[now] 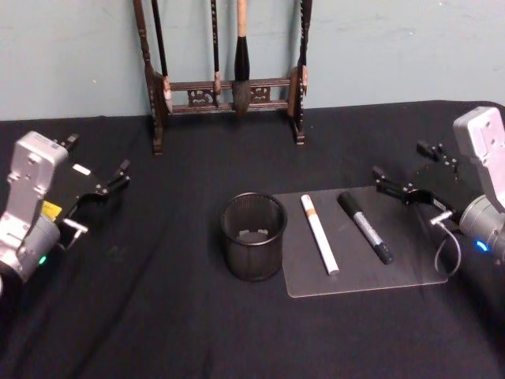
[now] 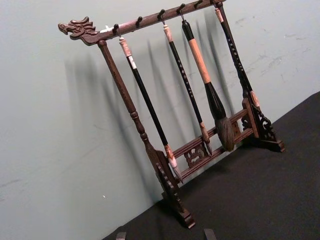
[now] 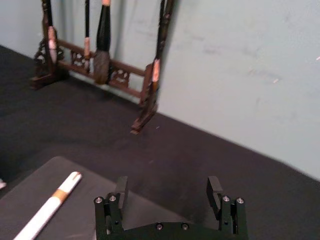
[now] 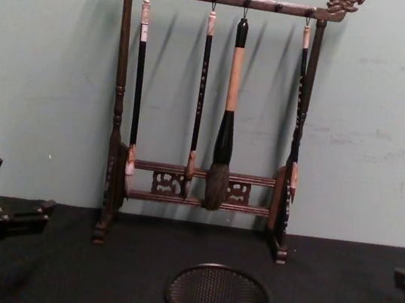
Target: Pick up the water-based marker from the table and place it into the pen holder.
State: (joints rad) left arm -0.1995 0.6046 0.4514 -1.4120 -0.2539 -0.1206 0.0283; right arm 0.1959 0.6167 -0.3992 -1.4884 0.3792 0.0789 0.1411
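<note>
Black-clothed desk (image 1: 158,316): white marker (image 1: 319,234) and black marker (image 1: 365,227) lie side by side on a mat (image 1: 410,268), just right of the pen holder (image 1: 252,254). Right pincer (image 3: 167,192) gapes empty beside the mat; left pincer (image 1: 101,197), open and empty, far left. Head view has both markers whole, chest view their ends.

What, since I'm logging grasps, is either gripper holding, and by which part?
Nothing is held: the left gripper and right gripper are both open and empty.

left arm (image 1: 30,185): grey, yellow label, green light | right arm (image 1: 485,150): grey, blue light, cable loop | fingers (image 3: 215,187): black
</note>
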